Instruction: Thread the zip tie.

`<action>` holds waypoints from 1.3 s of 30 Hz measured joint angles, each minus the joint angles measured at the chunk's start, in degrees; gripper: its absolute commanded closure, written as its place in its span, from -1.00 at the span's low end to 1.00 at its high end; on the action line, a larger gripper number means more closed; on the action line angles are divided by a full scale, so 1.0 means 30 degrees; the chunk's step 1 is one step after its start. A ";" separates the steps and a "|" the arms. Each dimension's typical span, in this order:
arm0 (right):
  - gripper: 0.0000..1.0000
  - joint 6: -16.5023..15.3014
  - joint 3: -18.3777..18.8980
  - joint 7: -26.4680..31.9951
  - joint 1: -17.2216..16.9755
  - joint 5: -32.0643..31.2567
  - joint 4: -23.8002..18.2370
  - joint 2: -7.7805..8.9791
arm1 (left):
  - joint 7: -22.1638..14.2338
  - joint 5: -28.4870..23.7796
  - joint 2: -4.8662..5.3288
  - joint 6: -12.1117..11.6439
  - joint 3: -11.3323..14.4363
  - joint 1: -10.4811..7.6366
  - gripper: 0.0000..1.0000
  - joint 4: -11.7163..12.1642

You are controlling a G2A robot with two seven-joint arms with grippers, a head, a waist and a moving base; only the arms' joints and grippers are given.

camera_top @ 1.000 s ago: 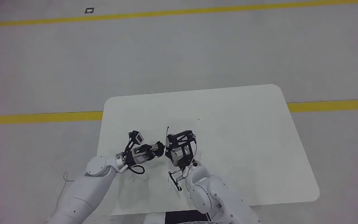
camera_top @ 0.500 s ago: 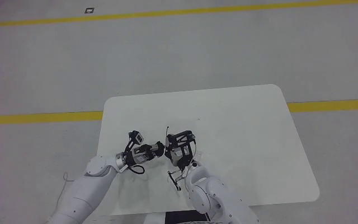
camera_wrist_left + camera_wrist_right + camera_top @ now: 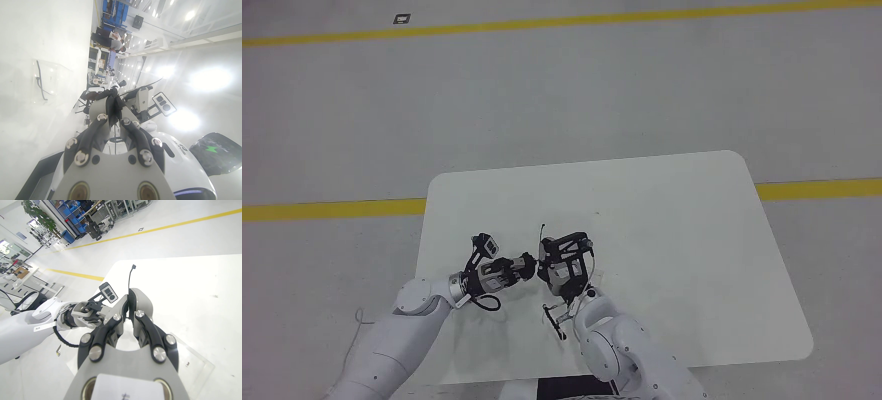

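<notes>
Overall: bright, even indoor light in all views.
Source: ceiling lights point(image 3: 210, 79), flaring into white blooms in the left wrist view.
Glare: pale haze veils that view; the table point(image 3: 692, 230) reads near-white.
Edges: wrist views bow straight lines.

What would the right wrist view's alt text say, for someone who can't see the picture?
The right gripper is shut on a thin black zip tie, whose square head end sticks out past the fingertips over a white table. The left arm is close beside it.
</notes>
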 measured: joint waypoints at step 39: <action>1.00 0.0088 0.0107 0.1037 0.0226 0.0356 0.0526 0.0057 | 0.0000 0.0000 0.0000 0.0000 0.0000 0.0000 1.00 0.0000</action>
